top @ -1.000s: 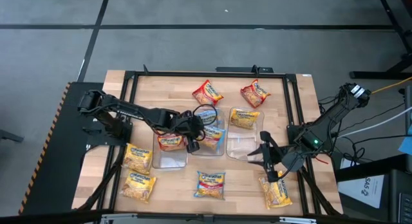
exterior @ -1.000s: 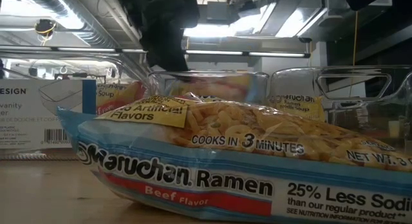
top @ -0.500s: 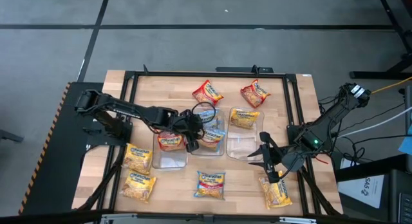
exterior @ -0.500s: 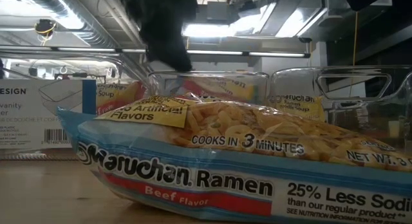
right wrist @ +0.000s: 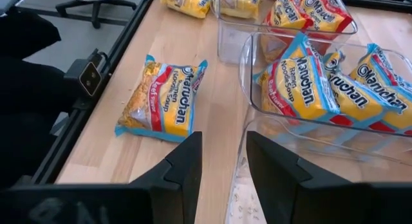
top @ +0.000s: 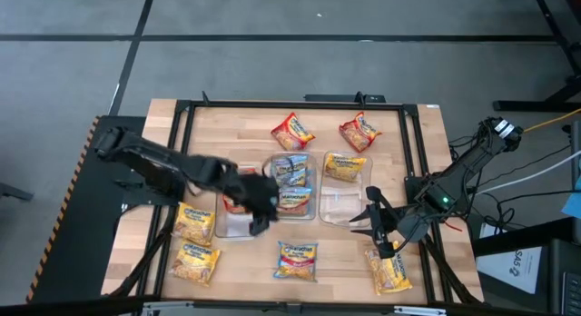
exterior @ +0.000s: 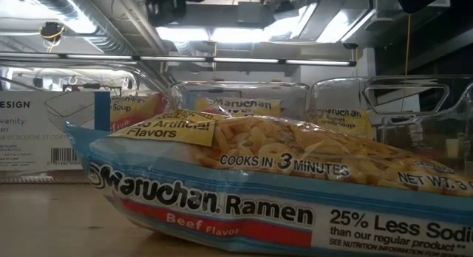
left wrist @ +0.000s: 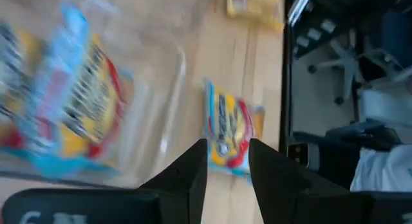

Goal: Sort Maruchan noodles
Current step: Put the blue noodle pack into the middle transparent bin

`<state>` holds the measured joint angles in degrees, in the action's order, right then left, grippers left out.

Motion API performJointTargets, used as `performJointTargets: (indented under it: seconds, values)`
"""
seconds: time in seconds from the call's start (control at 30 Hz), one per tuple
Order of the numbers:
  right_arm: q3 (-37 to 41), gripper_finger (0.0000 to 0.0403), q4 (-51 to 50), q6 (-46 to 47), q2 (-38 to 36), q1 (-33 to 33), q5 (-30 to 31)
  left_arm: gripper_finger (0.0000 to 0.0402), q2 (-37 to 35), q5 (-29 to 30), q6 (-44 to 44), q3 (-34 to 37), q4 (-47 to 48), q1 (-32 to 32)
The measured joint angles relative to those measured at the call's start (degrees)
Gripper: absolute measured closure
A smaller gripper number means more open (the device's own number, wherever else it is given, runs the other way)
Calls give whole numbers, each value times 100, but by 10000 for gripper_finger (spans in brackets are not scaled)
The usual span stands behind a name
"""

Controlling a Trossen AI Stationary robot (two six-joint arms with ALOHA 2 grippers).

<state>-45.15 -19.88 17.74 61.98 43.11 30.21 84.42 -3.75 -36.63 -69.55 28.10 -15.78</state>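
The left gripper [top: 261,218] has pulled back from the middle bin [top: 292,191], fingers apart and empty, leaving its blue packet [top: 294,200] dropped there among others, so one sort is done while the right gripper [top: 379,232] waits, fingers apart, beside the right bin [top: 343,207].

This looks like a robotics lab or workshop rather than a home: a wooden tabletop [top: 418,143] edged by a black metal frame [top: 290,104] stands on a bare grey floor [top: 272,44] marked with dark lines, with loose cables [top: 531,184] trailing beside it. The low view shows exposed ceiling ducts [exterior: 66,13] and strip lights [exterior: 222,33] overhead. A rolling office chair [left wrist: 351,76] stands beyond the tabletop's edge.
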Motion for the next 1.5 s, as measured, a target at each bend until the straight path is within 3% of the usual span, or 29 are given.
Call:
performJointTargets:
  seconds: [0.27,0.57,0.73,0.93,1.33,1.5]
  values:
    - [0,276,0,2,0,0,-267,287,938,681,-1005,6,-959,-1032]
    - [0,276,0,0,0,0,-651,290,1937,921,-1872,-388,-1282,-1436]
    - [0,276,1,24,0,1,-887,291,2283,866,-2000,-1296,-33,-1480]
    - [0,276,2,201,0,0,-1091,291,2545,1077,-2935,-2205,1644,-1524]
    - [0,276,-16,216,0,0,-1190,291,3238,1006,-5262,-2300,1335,-1836]
    - [0,276,-30,195,0,0,-1404,292,3267,1302,-5780,-2304,1311,-1957]
